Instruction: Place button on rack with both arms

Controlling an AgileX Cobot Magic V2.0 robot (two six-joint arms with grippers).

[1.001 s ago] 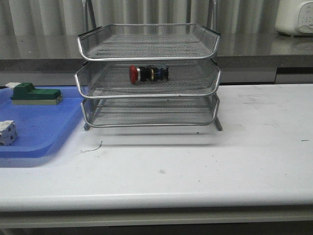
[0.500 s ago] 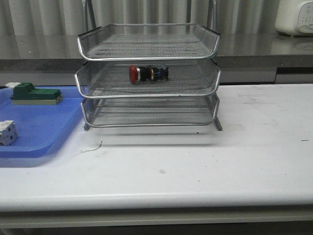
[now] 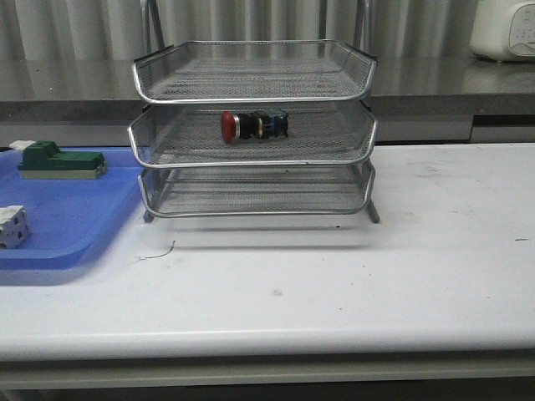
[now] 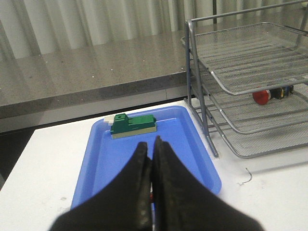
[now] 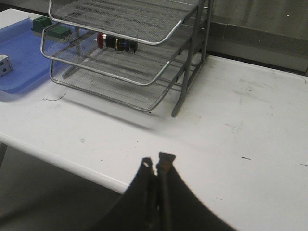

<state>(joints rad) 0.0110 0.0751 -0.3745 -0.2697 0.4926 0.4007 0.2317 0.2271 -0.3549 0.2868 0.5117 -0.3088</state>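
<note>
Landmark is the rack, a three-tier silver wire-mesh letter tray standing on the white table.

Left of the rack: blue tray lying flat on the table, its right edge just beside the rack's lower tier. On the tray, a green-and-beige block at the far side and a small white block nearer the front, both well apart from the rack. A thin bit of wire lies on the table just in front of the rack's left corner.

In the rack: button lies on its side on the middle tier, red head pointing left, black body to the right, roughly centred under the top tier. Top and bottom tiers hold nothing visible.

Right of the rack: bare table with scuff marks; a white appliance on the grey counter behind, far right.

Left gripper seen only from its wrist camera, over the blue tray, left of the rack; jaws pressed together, nothing between them. Right gripper over the table's front edge, in front of the rack and off to its right; jaws closed together, holding nothing.
</note>
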